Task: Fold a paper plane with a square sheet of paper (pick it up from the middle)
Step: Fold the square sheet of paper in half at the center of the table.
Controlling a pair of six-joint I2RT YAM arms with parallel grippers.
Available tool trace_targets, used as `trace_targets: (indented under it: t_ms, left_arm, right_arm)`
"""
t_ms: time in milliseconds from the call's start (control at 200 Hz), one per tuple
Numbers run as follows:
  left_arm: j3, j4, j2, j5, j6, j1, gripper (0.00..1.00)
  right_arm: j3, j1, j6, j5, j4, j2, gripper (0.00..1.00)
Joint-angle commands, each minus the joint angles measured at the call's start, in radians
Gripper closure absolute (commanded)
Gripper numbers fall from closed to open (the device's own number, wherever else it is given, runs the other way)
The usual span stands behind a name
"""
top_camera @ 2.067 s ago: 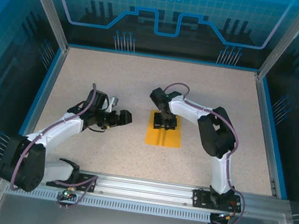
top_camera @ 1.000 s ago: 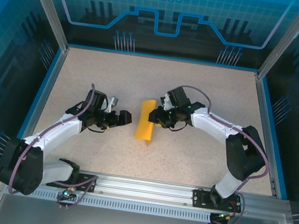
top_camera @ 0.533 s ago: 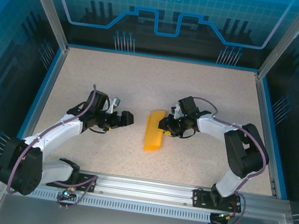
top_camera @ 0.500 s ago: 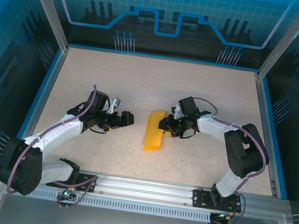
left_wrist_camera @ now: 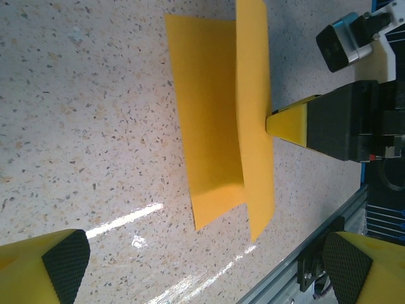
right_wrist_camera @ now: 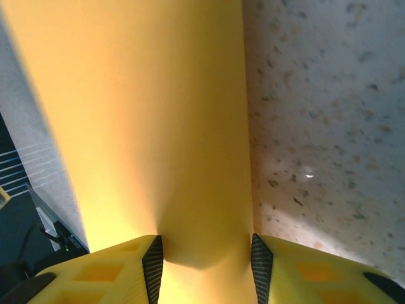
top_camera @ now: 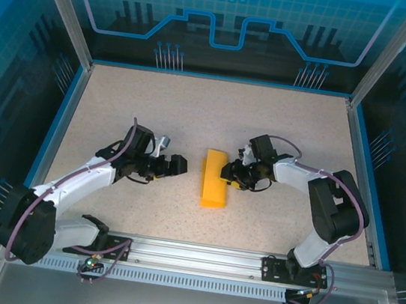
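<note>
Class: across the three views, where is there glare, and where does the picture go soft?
Left wrist: bright glare streaks on the table near the paper. Right wrist: the paper is very close and soft-edged. Top external: evenly lit, sharp.

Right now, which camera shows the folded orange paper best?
The left wrist view: the paper lies nearly whole, both overlapping layers and the fold clear. The top external view shows it small, as a narrow strip. The right wrist view sees it too close, edges cut off.
</note>
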Motion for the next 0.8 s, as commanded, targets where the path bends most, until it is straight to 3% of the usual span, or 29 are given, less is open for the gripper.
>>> trace_targets:
  t_ms: [0,280,445,720,795]
  left_arm:
    - [0.038,0.014,0.008,-0.012,-0.015,-0.016,0.01]
    - [0.03,0.031,0.027,-0.029,-0.026,-0.035,0.02]
    - [0.033,0.026,0.031,-0.031,-0.022,-0.036,0.01]
    - [0.044,0.022,0.057,-0.029,-0.008,-0.037,0.02]
    - [0.05,0.021,0.062,-0.028,-0.006,-0.036,0.01]
  right_arm:
    - [-0.003,-0.009,-0.063,-0.001,-0.063,0.003,0.55]
    - [0.009,0.06,-0.076,-0.062,-0.018,0.078,0.49]
    - [0.045,0.088,-0.03,-0.022,-0.001,0.111,0.52]
    - [0.048,0.099,-0.006,-0.006,0.041,0.111,0.5]
    - [0.048,0.099,-0.004,-0.002,0.046,0.115,0.54]
